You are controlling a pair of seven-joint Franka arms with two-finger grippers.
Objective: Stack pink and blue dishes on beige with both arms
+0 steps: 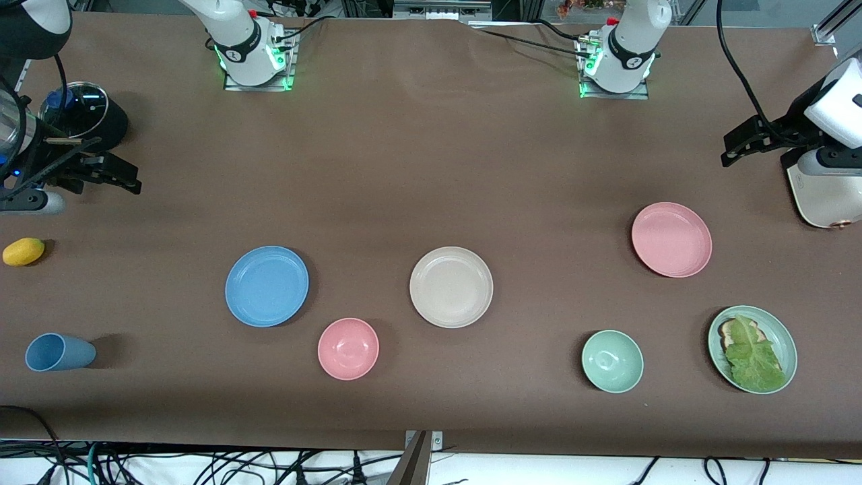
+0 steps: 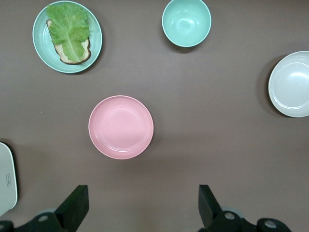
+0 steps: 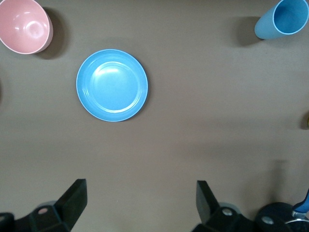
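Beige plate (image 1: pixel 451 287): flat on the brown table (image 1: pixel 417 155), about mid-length, empty; taken here as landmark.

Blue plate (image 1: pixel 267 285): toward the right arm's end from the beige plate, level with it, apart, empty.

Pink plate (image 1: pixel 671 239): toward the left arm's end from the beige plate, slightly farther from the front camera, well apart, empty.

Pink bowl (image 1: pixel 348 348): between blue and beige plates, nearer the camera.

Green bowl (image 1: pixel 612 361) and green plate with lettuce (image 1: pixel 752 349): nearer the camera than the beige plate, toward the left arm's end.

Blue cup (image 1: pixel 59 352), upright, and a yellow fruit (image 1: pixel 23 251): at the right arm's end.

Left tool (image 2: pixel 143 205): raised over bare table near the pink plate, fingers spread, empty.

Right tool (image 3: pixel 141 203): raised over bare table near the blue plate, fingers spread, empty.
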